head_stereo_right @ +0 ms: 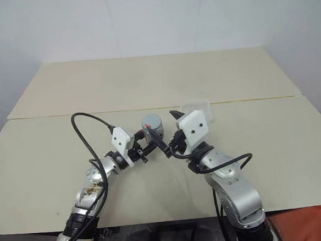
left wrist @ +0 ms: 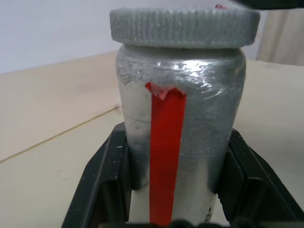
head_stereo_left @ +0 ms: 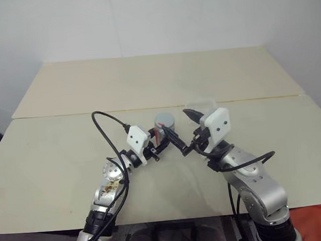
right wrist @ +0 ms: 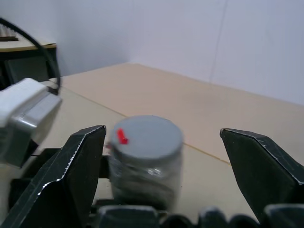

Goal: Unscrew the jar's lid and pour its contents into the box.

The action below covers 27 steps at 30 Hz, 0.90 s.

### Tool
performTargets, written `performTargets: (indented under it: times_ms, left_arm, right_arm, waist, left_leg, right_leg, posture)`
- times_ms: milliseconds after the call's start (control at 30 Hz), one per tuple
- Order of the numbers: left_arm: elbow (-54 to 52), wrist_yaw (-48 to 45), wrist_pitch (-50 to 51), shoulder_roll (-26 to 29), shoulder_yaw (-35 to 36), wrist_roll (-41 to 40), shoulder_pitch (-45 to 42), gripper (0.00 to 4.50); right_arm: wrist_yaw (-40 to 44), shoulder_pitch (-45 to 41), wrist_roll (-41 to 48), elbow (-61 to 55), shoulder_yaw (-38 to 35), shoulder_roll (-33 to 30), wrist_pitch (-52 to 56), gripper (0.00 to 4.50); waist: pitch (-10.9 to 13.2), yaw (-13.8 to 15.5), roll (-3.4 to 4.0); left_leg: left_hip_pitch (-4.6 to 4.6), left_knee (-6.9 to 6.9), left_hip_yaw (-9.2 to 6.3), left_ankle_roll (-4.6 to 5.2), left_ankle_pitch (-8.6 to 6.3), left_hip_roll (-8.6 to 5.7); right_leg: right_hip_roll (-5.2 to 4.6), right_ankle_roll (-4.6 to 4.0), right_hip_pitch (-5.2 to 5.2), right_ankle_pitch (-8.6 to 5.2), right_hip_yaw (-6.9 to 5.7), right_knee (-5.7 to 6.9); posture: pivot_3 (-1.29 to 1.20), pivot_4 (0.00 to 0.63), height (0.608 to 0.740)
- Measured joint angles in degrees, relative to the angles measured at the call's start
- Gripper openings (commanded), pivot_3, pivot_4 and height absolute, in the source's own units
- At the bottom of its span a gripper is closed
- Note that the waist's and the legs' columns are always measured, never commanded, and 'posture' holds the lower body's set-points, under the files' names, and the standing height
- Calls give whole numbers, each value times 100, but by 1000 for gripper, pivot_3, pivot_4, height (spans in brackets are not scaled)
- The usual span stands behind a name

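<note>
A: Count?
B: One jar (head_stereo_left: 164, 126), one lid (left wrist: 184, 26) still screwed on, one clear box (head_stereo_left: 201, 104), two grippers.
A: Surface, room?
B: Two beige tables (head_stereo_left: 53, 161) butted together, white wall (head_stereo_left: 142, 17) behind.
A: Jar versus grippers?
B: Left gripper (head_stereo_left: 161, 142) is clamped on the jar's body, upright above the table. Right gripper (right wrist: 161, 175), just right, has its fingers spread wide, higher than the lid, not touching.

Jar (left wrist: 180, 142) silver with red stripe; lid (left wrist: 185, 26) grey, ribbed; hand fingers (right wrist: 263, 166) black; table (head_stereo_left: 58, 160) beige.
</note>
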Motion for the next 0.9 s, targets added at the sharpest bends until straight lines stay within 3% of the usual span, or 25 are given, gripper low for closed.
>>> performTargets:
  times_ms: [767,900]
  left_arm:
    - [-180,-259,9,121,-213,26,61,1976]
    - [-180,-257,7,112,-218,39,60,1976]
  right_arm:
    - [246,-122,5,328,-58,-23,3,4500]
    - [317,-121,33,329,-64,-19,4,3585]
  waist:
    - [0,-28,0]
    - [0,-28,0]
  left_leg:
    - [-4,-1,-2,2,-1,1]
    - [-3,-1,-2,2,-1,2]
  right_leg:
    - [-1,-1,-2,0,3,1]
    - [-1,-2,-2,0,3,0]
  posture:
    - [0,150,740]
    - [0,150,740]
